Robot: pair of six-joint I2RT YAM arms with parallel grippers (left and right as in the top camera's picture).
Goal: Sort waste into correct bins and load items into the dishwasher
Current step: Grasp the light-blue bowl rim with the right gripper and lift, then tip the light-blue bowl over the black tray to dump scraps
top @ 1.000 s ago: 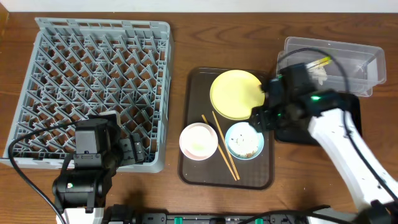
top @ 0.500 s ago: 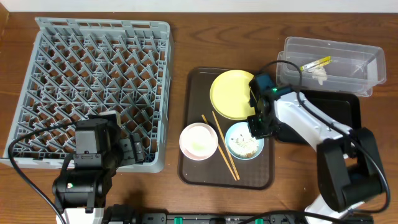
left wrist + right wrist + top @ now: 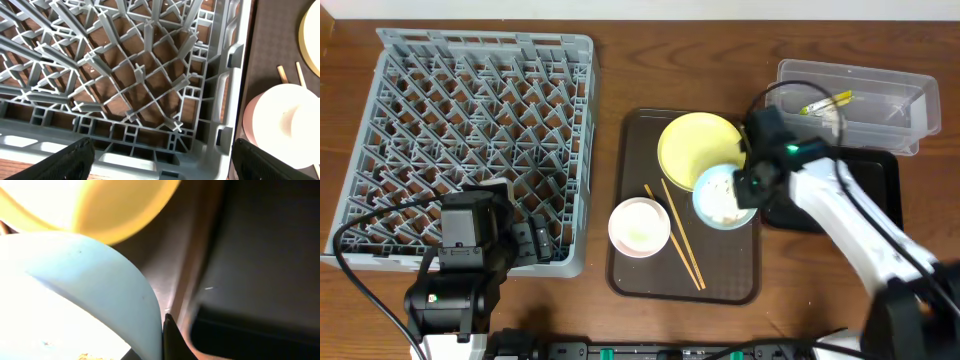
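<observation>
**Ana:** Where is the round light-blue bowl [image 3: 724,195] at this moment?

**Ben:** The right hand [image 3: 748,188] is grasping it by its right rim. In the overhead view the bowl overlaps the lower right edge of the round pale-yellow plate [image 3: 692,145], above the right part of the large brown serving tray [image 3: 720,272]. Some white-beige food crumbs [image 3: 726,211] are inside it.

**Ana:** Is the grip visible from the wrist?

**Ben:** Only partly. The right wrist camera is very near the bowl's wall, and one dark fingertip [image 3: 168,336] shows at the bottom edge.

**Ana:** And the left hand [image 3: 162,162]?

**Ben:** It is released, its two fingers spread wide, and it holds nothing. It hangs over the near right corner of the square grey plastic dish rack [image 3: 485,140], which stands on the left of the brown wooden counter [image 3: 620,60].

**Ana:** What else is on the serving tray?

**Ben:** The white bowl [image 3: 639,227] at the front left, and just beside it the pair of wooden chopsticks [image 3: 675,232], lying diagonally.

**Ana:** And the bins?

**Ben:** The clear rectangular plastic tub [image 3: 885,95] is at the back right, with a small yellow-green snack wrapper [image 3: 827,100] inside. The shallow black rectangular plastic tray [image 3: 876,165] is in front of it, partly under the right arm.
</observation>
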